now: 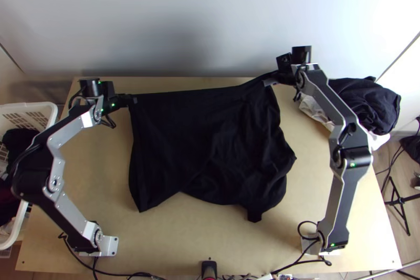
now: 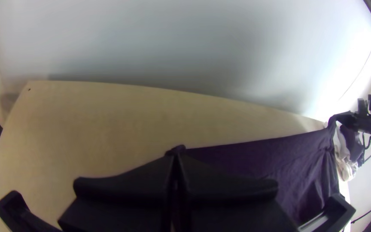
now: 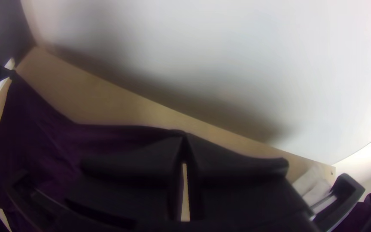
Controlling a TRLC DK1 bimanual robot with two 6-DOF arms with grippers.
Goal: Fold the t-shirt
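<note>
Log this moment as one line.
left claw shut on t-shirt, far-left corner | right claw shut on far-right corner | far edge spans between them | near part rumpled on table

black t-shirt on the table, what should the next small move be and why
Probably raise both grippers together a little, so the lower cloth can straighten before a fold. The left gripper and right gripper each pinch the t-shirt, its far edge stretched between them, while its near edge lies uneven.
</note>
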